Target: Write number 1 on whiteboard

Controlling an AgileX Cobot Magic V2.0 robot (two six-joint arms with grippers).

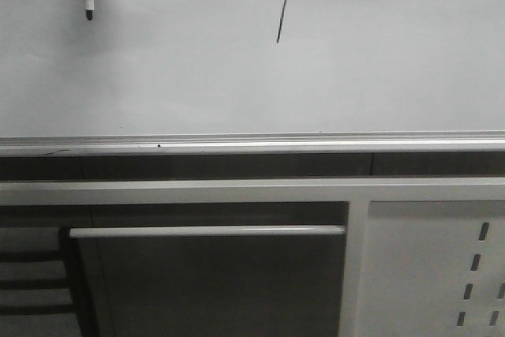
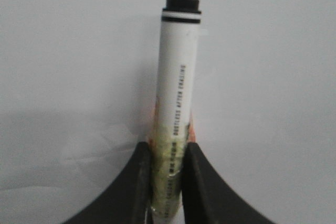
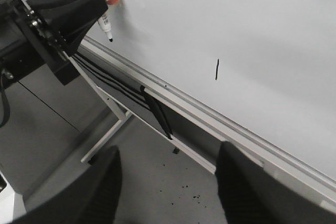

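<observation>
Stroke: the number 1 (image 1: 282,15) stands on the whiteboard (image 1: 379,61), one thin slanted black line above the silver rail (image 1: 252,145).
Marker: the marker (image 2: 177,93) is pinched between the left gripper (image 2: 167,182) fingers, its tip well to the stroke's left and, I judge, off the board.
Right gripper (image 3: 168,182): fingers spread, holding nothing.
Progress: writing looks done; only withdrawal seems left.
</observation>
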